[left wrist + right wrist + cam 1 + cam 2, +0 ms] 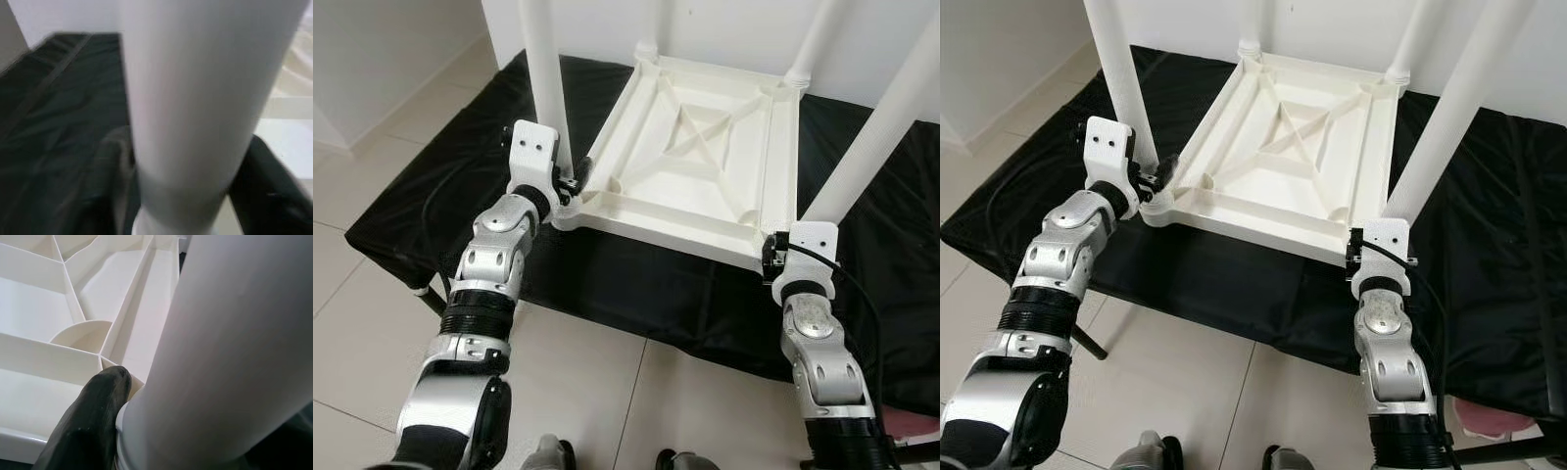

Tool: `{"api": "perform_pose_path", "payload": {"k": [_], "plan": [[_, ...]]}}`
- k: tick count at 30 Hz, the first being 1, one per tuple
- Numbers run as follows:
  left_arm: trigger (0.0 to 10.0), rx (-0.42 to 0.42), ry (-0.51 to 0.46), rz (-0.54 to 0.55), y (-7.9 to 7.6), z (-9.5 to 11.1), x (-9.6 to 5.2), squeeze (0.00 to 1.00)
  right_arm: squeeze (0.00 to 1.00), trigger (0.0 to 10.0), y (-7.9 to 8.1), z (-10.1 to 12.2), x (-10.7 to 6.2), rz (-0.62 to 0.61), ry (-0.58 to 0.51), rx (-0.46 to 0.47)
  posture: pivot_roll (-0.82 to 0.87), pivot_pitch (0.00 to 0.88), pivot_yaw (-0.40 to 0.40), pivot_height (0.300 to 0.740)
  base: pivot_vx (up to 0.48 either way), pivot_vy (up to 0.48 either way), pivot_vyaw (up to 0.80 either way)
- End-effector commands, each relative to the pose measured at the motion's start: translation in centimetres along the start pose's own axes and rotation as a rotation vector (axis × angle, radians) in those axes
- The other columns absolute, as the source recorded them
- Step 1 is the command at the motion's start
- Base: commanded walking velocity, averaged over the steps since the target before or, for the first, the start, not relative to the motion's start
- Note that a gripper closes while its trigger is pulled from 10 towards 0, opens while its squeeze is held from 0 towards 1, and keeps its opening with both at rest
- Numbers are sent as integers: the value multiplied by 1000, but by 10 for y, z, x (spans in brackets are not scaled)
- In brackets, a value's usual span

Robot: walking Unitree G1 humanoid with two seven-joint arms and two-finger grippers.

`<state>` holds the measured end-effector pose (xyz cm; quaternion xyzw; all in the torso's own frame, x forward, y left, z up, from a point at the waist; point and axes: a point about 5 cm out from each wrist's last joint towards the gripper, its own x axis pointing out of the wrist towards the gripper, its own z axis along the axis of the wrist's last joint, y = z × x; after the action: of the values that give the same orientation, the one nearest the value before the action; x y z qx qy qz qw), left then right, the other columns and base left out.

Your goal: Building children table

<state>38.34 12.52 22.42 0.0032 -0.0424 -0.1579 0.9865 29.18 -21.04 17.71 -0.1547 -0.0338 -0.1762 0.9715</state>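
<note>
Already the white ribbed plastic children's table (690, 162) lies upside down on the black cloth-covered tabletop (636, 289), all four white tubular legs standing in its corners. Left tool (570, 181) clasps the near-left leg (546, 78) at its base; right tool (1363, 257) probably grips the near-right leg (1445, 127). What remains seems seating them and flipping it.

- A plain room in a home, by the look of it — pale glossy floor tiles (372, 255) with thin grout lines.
- Bare white walls (382, 59) meet the floor at a low skirting.
- A black cloth (1234, 284) covers a low stand — a makeshift work surface, not a proper bench.
</note>
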Motion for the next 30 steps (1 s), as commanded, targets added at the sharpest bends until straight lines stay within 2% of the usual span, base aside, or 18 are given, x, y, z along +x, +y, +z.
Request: {"api": "perform_pose_path", "payload": {"k": [1,3,6,11,12,14,15,17,18,20,21,22,23,26,30], "plan": [[0,-46,63,30,1,-11,0,0,0,0,-34,20,5,-214,-121,-135,-50,145,30,740,0,0,0],[0,-125,95,-1,-8,-15,1,0,0,0,-42,36,7,-253,-194,-159,-49,143,30,740,0,0,0],[0,-145,103,-9,-10,-16,1,0,0,0,-44,41,7,-262,-213,-165,-49,143,30,740,0,0,0],[0,-327,143,-54,-28,-13,3,0,0,0,-50,95,5,-294,-441,-161,-45,140,27,740,0,0,0],[0,-327,143,-54,-28,-13,3,0,0,0,-50,95,5,-294,-441,-161,-45,140,27,740,0,0,0],[0,-389,168,-70,-33,-13,3,0,0,0,-49,119,0,-296,-538,-154,-43,139,27,740,0,0,0],[0,-389,168,-70,-33,-13,3,0,0,0,-49,119,0,-296,-538,-154,-43,139,27,740,0,0,0],[0,-418,183,-96,-36,-12,3,0,0,0,-49,140,-5,-304,-619,-145,-41,141,26,740,0,0,0],[0,-418,183,-96,-36,-12,3,0,0,0,-49,140,-5,-304,-619,-145,-41,141,26,740,0,0,0],[0,-460,196,-123,-41,-9,3,0,0,0,-51,162,-10,-316,-701,-141,-42,141,25,740,0,0,0],[0,-460,196,-123,-41,-9,3,0,0,0,-51,162,-10,-316,-701,-141,-42,141,25,740,0,0,0],[0,-492,211,-167,-48,-8,3,0,0,0,-52,178,-14,-316,-768,-143,-43,140,26,740,0,0,0],[0,-492,211,-167,-48,-8,3,0,0,0,-52,178,-14,-316,-768,-143,-43,140,26,740,0,0,0],[0,-517,242,-232,-61,-8,1,0,0,0,-47,198,-20,-292,-862,-131,-48,140,28,740,0,0,0],[0,-527,253,-250,-65,-8,0,0,0,0,-45,202,-21,-283,-885,-122,-48,140,28,740,0,0,0]]}}
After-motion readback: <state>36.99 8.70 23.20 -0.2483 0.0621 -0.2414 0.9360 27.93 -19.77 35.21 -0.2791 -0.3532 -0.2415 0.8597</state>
